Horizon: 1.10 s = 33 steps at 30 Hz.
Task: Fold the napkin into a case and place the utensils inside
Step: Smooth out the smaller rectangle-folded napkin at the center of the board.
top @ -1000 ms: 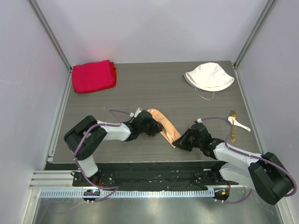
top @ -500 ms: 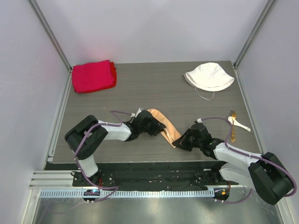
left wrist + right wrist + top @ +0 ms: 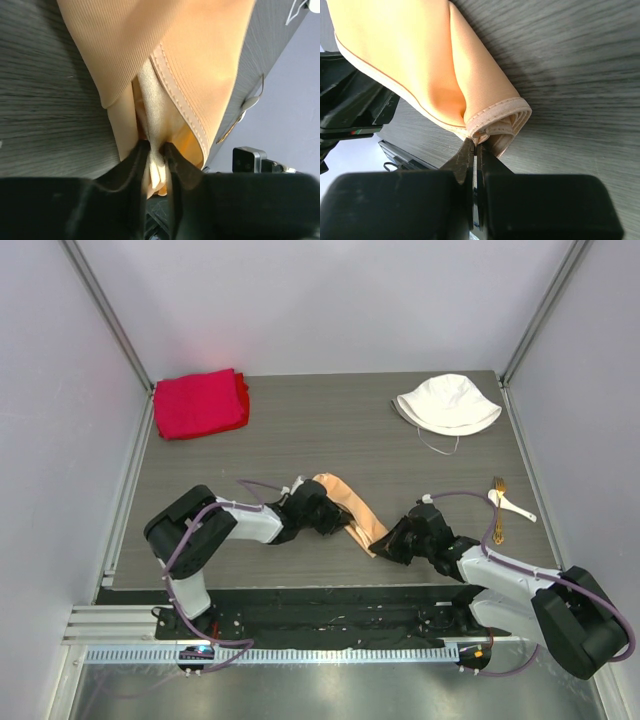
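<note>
Peach satin napkin [image 3: 355,512] lies in a bunched strip on the table [image 3: 300,430], near its front edge. The left claw [image 3: 156,148] pinches its loose folds, the right claw [image 3: 474,148] is clamped on a hemmed corner. It looks soft, light and slippery, so grab the thick hem

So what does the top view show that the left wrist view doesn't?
Only top: the red cloth, and the napkin as a strip running between both arms. Only left wrist: the left gripper pinching bunched folds, plus the stitched hem. Both: napkin, table, utensils.
</note>
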Each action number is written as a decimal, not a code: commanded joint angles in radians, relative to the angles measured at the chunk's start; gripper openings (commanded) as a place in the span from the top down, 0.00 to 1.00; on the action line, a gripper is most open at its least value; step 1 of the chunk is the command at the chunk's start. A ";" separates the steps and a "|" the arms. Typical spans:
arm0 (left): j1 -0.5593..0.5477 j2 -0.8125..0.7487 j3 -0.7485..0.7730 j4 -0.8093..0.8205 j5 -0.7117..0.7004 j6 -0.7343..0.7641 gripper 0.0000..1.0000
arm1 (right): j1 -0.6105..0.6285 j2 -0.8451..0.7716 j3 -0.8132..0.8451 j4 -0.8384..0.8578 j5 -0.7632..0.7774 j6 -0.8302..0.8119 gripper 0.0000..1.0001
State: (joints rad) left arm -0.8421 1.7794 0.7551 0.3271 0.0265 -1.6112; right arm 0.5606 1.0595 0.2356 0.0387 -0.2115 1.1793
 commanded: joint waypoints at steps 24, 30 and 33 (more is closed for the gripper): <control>0.020 -0.113 0.038 -0.238 -0.089 0.494 0.83 | -0.001 0.048 -0.099 0.070 0.021 -0.020 0.99; 0.015 -0.270 0.046 -0.316 -0.059 0.624 0.84 | -0.002 0.068 -0.079 0.075 0.003 -0.038 0.99; 0.014 -0.311 0.053 -0.287 0.030 0.658 0.88 | -0.002 0.068 -0.070 0.067 -0.003 -0.061 0.99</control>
State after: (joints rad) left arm -0.8307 1.5517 0.7818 0.0345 -0.0208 -1.0657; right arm 0.5587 1.1069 0.1646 0.2020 -0.2348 1.1805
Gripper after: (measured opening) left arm 0.136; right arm 0.028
